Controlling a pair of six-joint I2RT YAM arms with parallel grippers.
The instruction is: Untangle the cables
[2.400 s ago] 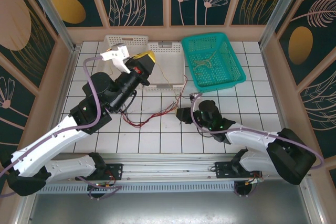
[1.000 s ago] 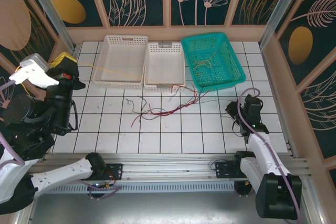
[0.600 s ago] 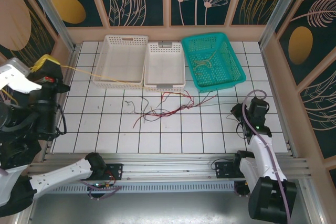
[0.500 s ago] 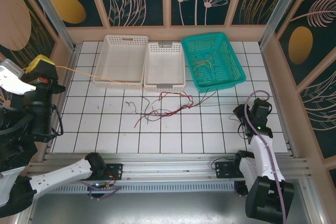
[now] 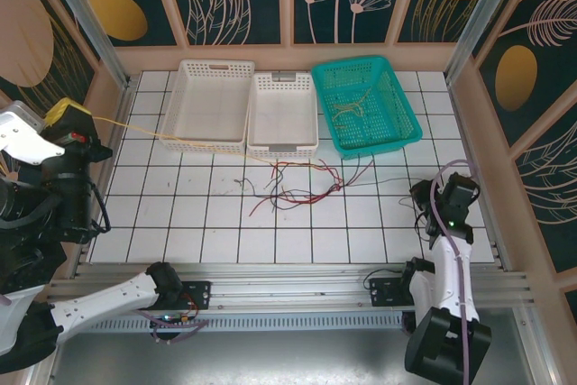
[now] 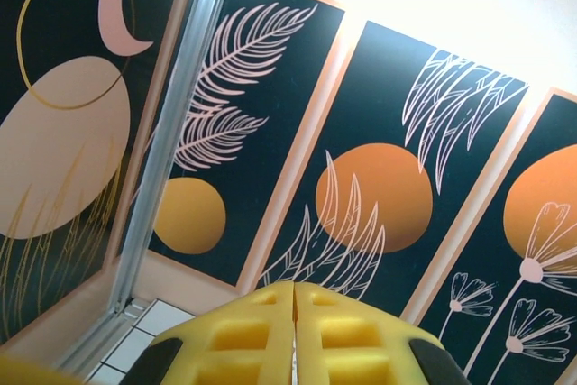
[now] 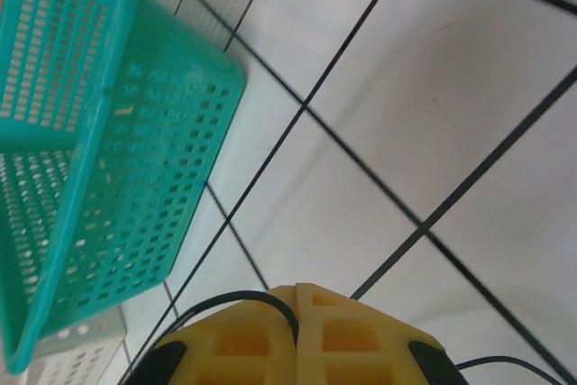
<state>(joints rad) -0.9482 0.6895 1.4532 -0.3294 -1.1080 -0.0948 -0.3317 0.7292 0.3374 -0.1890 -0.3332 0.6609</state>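
Left fingers point(image 6: 239, 335), shut on the yellow cable point(image 5: 153, 130), and right fingers point(image 7: 234, 340), pinching a black cable point(image 7: 225, 299), are drawing further apart, loosening the red cables point(image 5: 302, 194).

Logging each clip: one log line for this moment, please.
left jaws shut on yellow cable, taut | right jaws shut on black cable | red tangle mid-table
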